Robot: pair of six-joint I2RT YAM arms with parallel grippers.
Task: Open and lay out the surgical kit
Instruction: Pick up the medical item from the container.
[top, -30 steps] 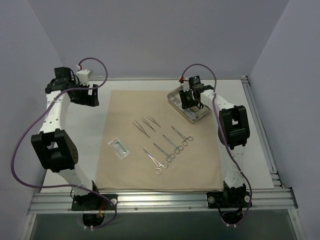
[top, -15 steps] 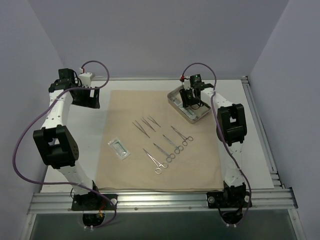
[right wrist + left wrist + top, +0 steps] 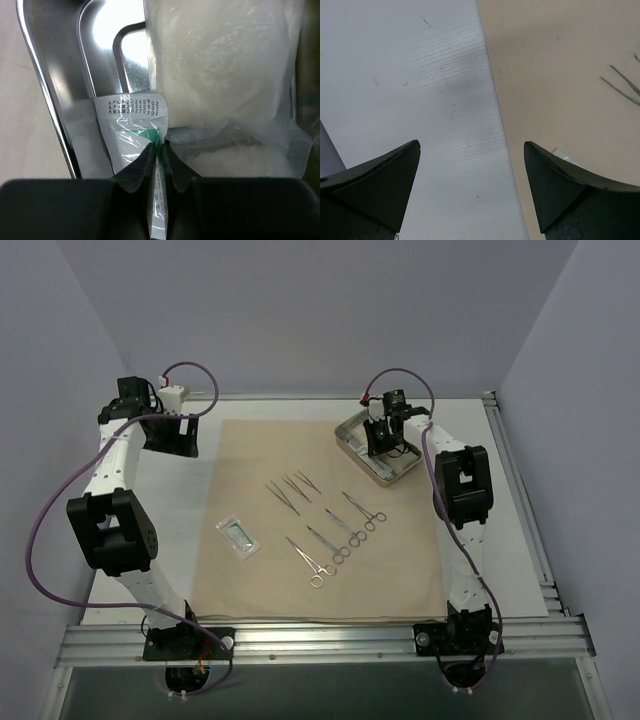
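Three tweezers (image 3: 296, 487), four clamps (image 3: 345, 527), two small packets (image 3: 238, 535), one tray (image 3: 55, 50).

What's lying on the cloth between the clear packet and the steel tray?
Three thin tweezers lie on the cloth between the clear packet and the steel tray; the top view shows them.

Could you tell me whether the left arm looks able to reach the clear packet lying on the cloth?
Probably yes. The left gripper hangs open above the left edge of the cloth, the clear packet lies flat on the cloth on that side, and nothing stands between them.
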